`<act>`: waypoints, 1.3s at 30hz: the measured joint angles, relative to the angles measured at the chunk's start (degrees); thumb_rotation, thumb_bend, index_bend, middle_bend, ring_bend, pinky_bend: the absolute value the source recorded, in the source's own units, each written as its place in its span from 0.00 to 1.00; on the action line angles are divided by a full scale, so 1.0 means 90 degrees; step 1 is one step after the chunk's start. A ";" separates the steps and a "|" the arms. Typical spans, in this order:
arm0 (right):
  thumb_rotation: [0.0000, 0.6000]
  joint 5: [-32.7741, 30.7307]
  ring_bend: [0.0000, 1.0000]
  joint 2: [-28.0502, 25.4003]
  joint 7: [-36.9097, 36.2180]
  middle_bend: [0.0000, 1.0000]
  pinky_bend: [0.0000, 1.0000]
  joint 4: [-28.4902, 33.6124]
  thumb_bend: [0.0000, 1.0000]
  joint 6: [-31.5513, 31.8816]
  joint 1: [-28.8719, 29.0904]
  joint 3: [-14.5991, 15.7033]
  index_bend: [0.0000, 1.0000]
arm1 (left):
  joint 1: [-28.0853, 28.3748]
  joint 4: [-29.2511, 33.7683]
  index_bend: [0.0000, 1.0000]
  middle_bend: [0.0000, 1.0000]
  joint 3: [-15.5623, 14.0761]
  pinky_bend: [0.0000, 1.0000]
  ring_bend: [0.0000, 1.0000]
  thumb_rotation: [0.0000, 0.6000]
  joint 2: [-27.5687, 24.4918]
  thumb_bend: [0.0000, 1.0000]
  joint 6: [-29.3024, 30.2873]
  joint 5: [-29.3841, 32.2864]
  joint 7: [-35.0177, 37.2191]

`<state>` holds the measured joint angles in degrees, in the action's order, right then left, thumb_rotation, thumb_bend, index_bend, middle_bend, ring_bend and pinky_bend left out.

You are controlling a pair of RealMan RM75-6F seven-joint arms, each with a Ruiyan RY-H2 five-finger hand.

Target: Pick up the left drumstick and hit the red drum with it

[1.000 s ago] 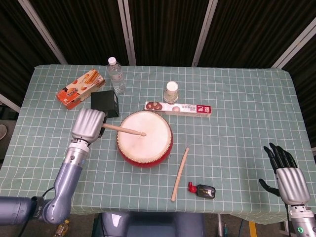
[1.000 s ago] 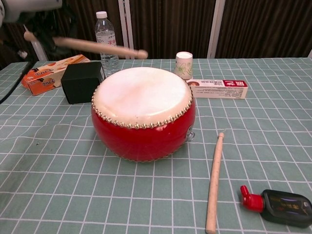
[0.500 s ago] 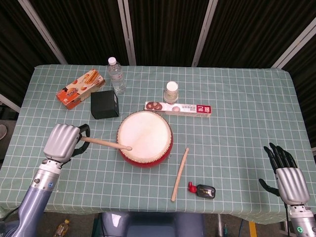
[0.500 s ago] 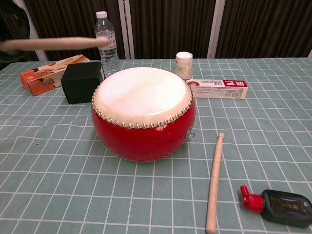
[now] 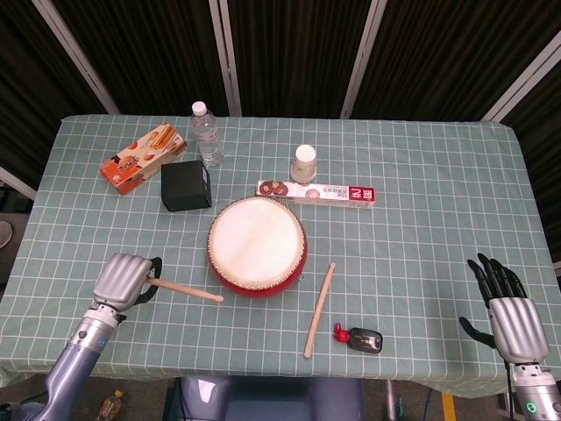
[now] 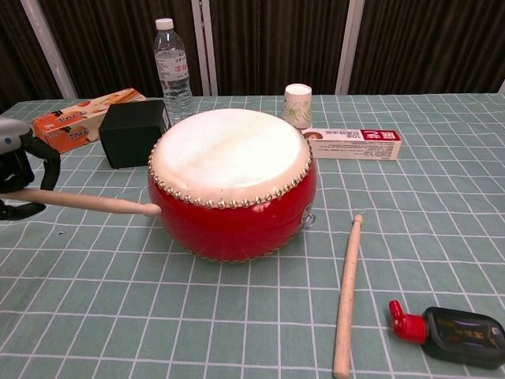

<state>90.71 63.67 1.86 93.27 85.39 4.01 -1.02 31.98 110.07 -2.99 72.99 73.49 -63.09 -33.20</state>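
Checked green tablecloth point(image 5: 421, 175): my left hand point(image 5: 121, 279) holds the left drumstick point(image 5: 186, 289) low, tip beside the red drum point(image 5: 257, 246); right hand point(image 5: 513, 316) idles, fingers spread. Loose grip risks dropping it.

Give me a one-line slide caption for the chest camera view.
Left hand holds a drumstick low beside the red drum; a second drumstick lies on the table.

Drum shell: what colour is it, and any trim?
Red shell, ringed by metal studs below the pale skin; clearest in the chest view.
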 measured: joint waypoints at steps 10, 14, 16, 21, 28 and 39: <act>1.00 0.0011 0.00 -0.0009 -0.0041 0.00 0.12 -0.0007 0.25 0.0011 0.0003 -0.0007 0.00 | 0.0020 -0.0187 0.26 0.42 0.0017 0.47 0.39 1.00 0.0376 0.24 -0.0250 0.0755 -0.0737; 1.00 0.0025 0.00 -0.0001 -0.0042 0.00 0.12 -0.0030 0.25 0.0029 0.0001 -0.0008 0.00 | 0.0054 -0.0046 0.19 0.29 0.0016 0.37 0.27 1.00 0.0353 0.21 -0.0237 0.1053 -0.1199; 1.00 0.0020 0.00 -0.0003 -0.0043 0.00 0.12 -0.0030 0.25 0.0020 0.0001 -0.0005 0.00 | 0.0042 0.0047 0.14 0.23 0.0021 0.34 0.22 1.00 0.0311 0.20 -0.0189 0.1101 -0.1274; 1.00 0.0007 0.00 0.0002 -0.0022 0.00 0.12 -0.0040 0.25 0.0000 0.0005 -0.0004 0.00 | -0.0169 0.0238 0.09 0.16 -0.0006 0.28 0.17 1.00 0.0052 0.19 0.0048 0.0729 -0.0811; 1.00 0.0037 0.00 0.0010 0.0011 0.00 0.12 -0.0054 0.25 0.0003 0.0007 0.0009 0.00 | -0.0794 0.0088 0.00 0.02 -0.0161 0.14 0.03 1.00 -0.0439 0.03 0.0736 -0.0744 0.0764; 1.00 0.0147 0.00 0.0081 0.0154 0.00 0.12 -0.0114 0.25 0.0041 0.0021 0.0026 0.00 | -0.2054 -0.1291 0.00 0.00 -0.0616 0.00 0.00 1.00 -0.1093 0.00 0.1901 -0.2218 0.2882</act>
<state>92.04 64.40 3.24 92.25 85.76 4.20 -0.79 13.49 98.45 -8.53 63.15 90.59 -83.06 -7.27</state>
